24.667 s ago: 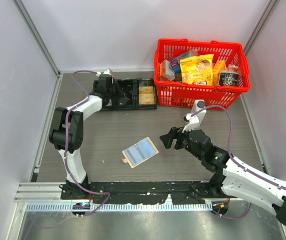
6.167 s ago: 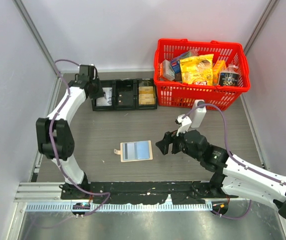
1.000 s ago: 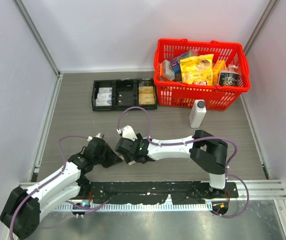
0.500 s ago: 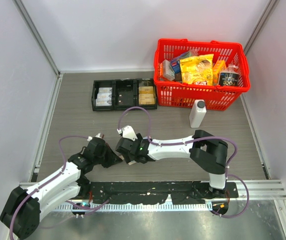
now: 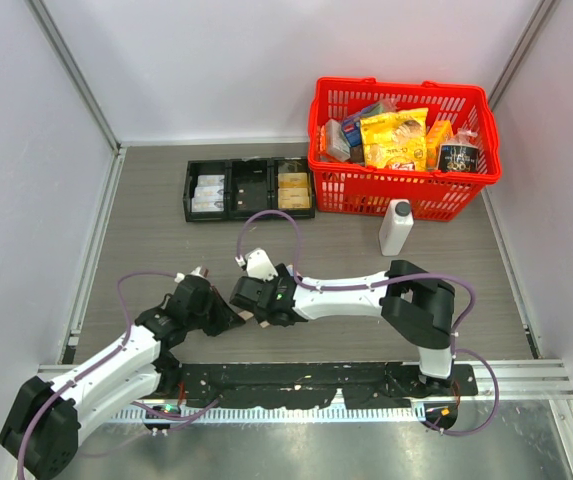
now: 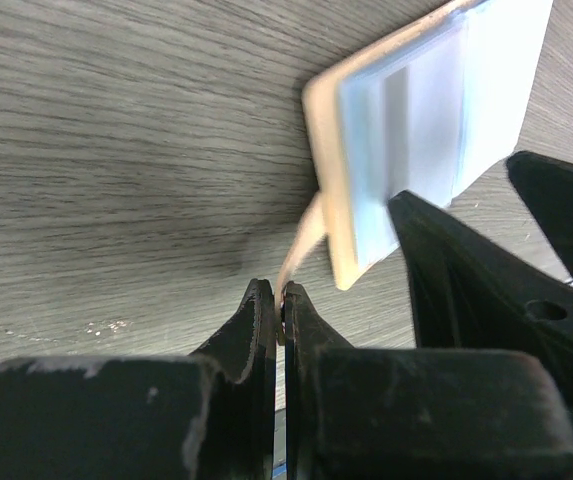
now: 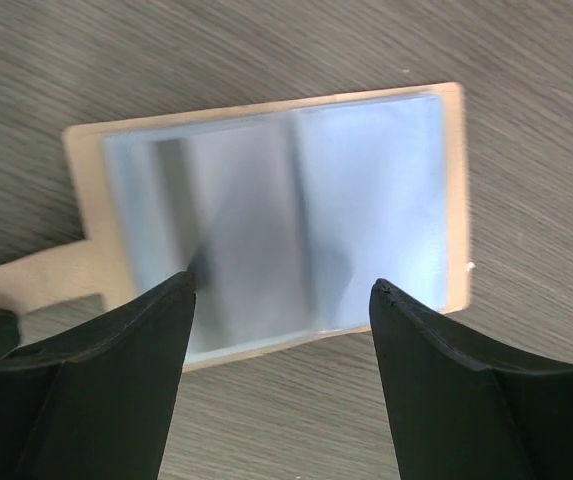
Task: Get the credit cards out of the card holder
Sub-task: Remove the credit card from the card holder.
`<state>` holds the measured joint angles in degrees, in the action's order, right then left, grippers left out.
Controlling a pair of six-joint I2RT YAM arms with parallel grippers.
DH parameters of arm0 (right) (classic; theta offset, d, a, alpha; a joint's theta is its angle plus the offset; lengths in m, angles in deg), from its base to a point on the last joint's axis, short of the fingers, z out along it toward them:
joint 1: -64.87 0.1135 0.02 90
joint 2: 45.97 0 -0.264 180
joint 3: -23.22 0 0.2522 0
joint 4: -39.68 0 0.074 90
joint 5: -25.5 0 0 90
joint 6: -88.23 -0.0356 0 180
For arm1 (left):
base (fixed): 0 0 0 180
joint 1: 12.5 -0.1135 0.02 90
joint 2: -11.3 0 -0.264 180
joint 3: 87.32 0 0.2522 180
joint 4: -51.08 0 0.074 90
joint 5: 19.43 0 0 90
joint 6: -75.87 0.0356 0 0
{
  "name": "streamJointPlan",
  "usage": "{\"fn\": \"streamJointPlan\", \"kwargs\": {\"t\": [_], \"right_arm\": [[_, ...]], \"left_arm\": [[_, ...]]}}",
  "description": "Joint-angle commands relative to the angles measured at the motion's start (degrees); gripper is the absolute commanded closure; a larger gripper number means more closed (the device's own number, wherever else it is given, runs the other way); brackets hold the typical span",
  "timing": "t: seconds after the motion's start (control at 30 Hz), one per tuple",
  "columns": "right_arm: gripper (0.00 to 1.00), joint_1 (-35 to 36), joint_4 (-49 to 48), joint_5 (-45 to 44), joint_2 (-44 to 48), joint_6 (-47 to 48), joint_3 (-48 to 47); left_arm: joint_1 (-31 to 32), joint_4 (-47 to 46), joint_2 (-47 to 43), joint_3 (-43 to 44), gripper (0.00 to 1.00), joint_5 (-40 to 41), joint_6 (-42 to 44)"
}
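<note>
Tan leather-like card holder [image 7: 276,215] lying open and flat on a grey wood-grain table [image 5: 366,250], with its shiny pale blue-grey inside facing up. It sits well apart from a black tray [image 5: 249,188] that has three compartments. The holder is on the side of the tray nearer the arms' bases, roughly in line with the tray's middle and right compartments. In the overhead view the two grippers hide almost all of it.

The left gripper [image 6: 281,300] is clenched on the holder's small tan tab [image 6: 303,240], which sticks out from one short edge. The tab is pinched between the two black fingers.

The right gripper [image 7: 279,285] hangs directly above the open holder with its fingers spread wide, grasping nothing. One fingertip is over each half; whether they touch the surface cannot be told.

A darker grey band shows in the pocket nearest the tab. No card can be made out for certain.

A red basket [image 5: 406,195] full of packaged groceries stands just beside the tray's right end. A white bottle [image 5: 396,227] stands upright farther right of the tray.
</note>
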<state>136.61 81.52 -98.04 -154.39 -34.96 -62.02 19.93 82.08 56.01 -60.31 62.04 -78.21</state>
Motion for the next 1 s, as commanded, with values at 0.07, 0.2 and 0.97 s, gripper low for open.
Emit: {"fn": "streamJointPlan", "kwargs": {"t": [0.07, 0.2, 0.97], "right_arm": [[0.25, -0.4, 5.3, -8.0, 2.3, -0.7, -2.5], [0.25, -0.4, 6.9, -10.1, 2.3, -0.3, -3.3], [0.24, -0.1, -8.2, 8.1, 0.1, 4.2, -0.7]], "left_arm": [[0.2, 2.1, -0.5, 1.3, 1.0, 0.5, 1.5], [0.2, 2.6, -0.6, 1.4, 1.0, 0.5, 1.7], [0.1, 2.8, -1.8, 1.4, 1.0, 0.0, 1.5]]}}
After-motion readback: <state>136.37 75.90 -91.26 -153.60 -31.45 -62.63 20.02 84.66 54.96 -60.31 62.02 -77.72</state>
